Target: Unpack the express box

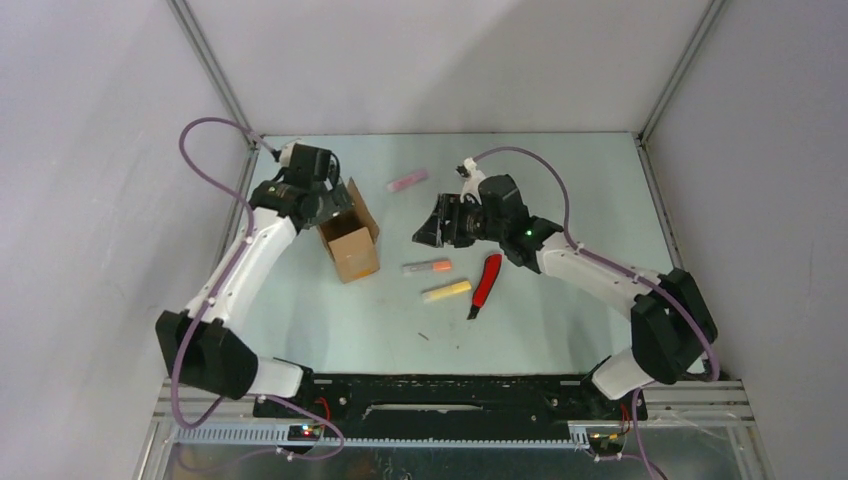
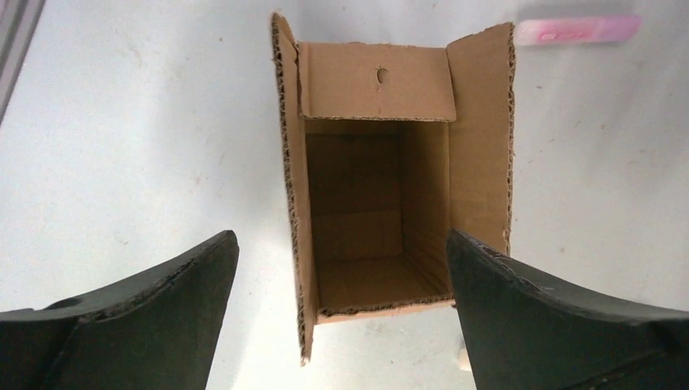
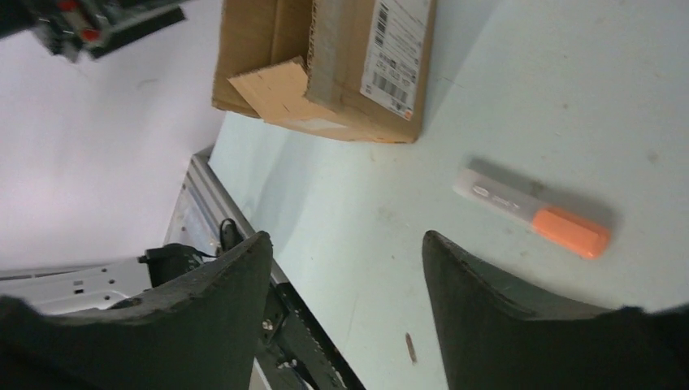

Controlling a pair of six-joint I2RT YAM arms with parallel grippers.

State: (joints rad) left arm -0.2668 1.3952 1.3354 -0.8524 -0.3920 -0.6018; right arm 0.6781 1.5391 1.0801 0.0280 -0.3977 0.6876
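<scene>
Left wrist view: box (image 2: 374,187) looks empty, unpacking probably done; left gripper (image 2: 341,236) and right gripper (image 3: 345,236) fingers apart; next, withdraw.

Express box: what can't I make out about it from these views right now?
- Top external: the express box interior, hidden by its own flap and the left pincer.
- Left wrist: its label side, facing away.
- Right wrist: label print too small to read; box cut off by the top edge.
</scene>
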